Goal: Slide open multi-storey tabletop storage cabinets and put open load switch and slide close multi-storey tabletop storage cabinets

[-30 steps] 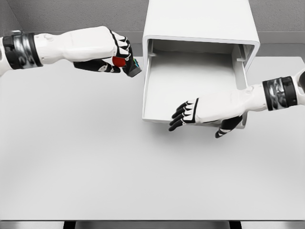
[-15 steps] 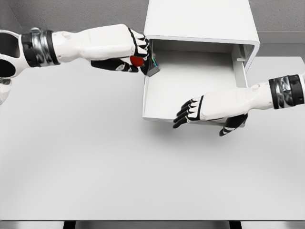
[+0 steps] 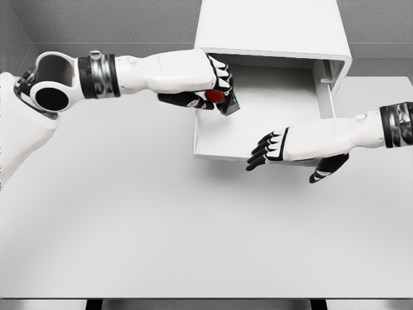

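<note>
white table [image 3: 129, 226], unlabelled load switch [image 3: 222, 100]

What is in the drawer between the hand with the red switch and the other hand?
Nothing: the head view shows only bare drawer floor between the left hand, gripping the load switch, and the right hand.

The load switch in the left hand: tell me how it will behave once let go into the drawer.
The load switch looks blocky and rigid, so it should land flat rather than roll. The left hand wraps it easily, suggesting it is light. The drawer floor looks smooth, so it may slide.
</note>
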`<state>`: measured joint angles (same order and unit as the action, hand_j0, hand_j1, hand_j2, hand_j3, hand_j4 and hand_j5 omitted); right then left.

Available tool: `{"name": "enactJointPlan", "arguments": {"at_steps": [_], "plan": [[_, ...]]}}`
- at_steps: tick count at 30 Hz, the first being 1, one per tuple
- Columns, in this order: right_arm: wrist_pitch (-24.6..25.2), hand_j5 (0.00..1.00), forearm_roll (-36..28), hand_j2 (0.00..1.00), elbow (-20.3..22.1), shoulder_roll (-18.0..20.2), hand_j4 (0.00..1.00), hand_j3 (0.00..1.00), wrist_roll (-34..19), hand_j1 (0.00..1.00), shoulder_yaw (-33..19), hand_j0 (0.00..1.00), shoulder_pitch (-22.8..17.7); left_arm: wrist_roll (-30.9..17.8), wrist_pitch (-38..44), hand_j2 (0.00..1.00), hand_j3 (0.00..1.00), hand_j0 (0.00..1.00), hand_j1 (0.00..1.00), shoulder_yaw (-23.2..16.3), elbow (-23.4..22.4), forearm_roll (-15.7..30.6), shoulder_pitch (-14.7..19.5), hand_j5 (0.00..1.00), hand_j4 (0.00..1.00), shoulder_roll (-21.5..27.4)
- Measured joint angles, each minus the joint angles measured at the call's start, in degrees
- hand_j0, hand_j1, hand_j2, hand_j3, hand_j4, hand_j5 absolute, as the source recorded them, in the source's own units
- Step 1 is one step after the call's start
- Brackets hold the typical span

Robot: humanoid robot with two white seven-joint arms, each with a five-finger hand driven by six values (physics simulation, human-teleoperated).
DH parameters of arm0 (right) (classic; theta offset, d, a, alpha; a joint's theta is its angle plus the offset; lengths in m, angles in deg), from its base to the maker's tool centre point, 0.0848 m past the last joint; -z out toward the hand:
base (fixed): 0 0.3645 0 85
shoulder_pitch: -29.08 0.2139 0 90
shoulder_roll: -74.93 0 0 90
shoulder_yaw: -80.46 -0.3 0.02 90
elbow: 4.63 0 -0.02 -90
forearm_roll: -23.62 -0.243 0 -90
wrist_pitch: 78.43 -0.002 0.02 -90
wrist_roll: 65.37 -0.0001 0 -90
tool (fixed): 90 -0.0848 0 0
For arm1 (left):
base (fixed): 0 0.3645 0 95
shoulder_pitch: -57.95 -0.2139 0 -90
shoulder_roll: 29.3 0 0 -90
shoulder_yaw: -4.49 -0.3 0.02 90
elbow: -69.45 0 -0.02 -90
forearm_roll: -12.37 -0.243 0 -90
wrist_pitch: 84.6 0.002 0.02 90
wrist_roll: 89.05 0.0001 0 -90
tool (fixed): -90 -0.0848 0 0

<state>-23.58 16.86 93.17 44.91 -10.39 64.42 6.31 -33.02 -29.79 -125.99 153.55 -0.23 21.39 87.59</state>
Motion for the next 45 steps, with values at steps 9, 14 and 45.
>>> {"name": "enactJointPlan", "arguments": {"at_steps": [9, 14, 45], "plan": [[0.0, 1.0, -0.01, 1.0, 0.27, 0.23, 1.0, 1.0, 0.0, 1.0, -0.01, 1.0, 0.44, 0.01, 0.0, 0.4, 0.4, 0.4, 0.4, -0.16, -1.28, -1.34, -0.26, 0.4, 0.4, -1.59], [0.0, 1.0, -0.03, 1.0, 0.28, 0.74, 1.0, 1.0, 0.0, 1.0, -0.07, 1.0, 0.53, 0.01, 0.0, 0.4, 0.4, 0.4, 0.4, -0.18, -1.3, -1.39, -0.26, 0.4, 0.4, -1.68], [0.0, 1.0, -0.09, 1.0, 0.36, 2.05, 1.0, 1.0, 0.0, 1.0, -0.52, 1.0, 0.7, 0.45, 0.02, 0.88, 0.88, 0.88, 0.88, -0.18, -0.89, -0.64, -0.09, 0.88, 0.88, -3.22]]}}
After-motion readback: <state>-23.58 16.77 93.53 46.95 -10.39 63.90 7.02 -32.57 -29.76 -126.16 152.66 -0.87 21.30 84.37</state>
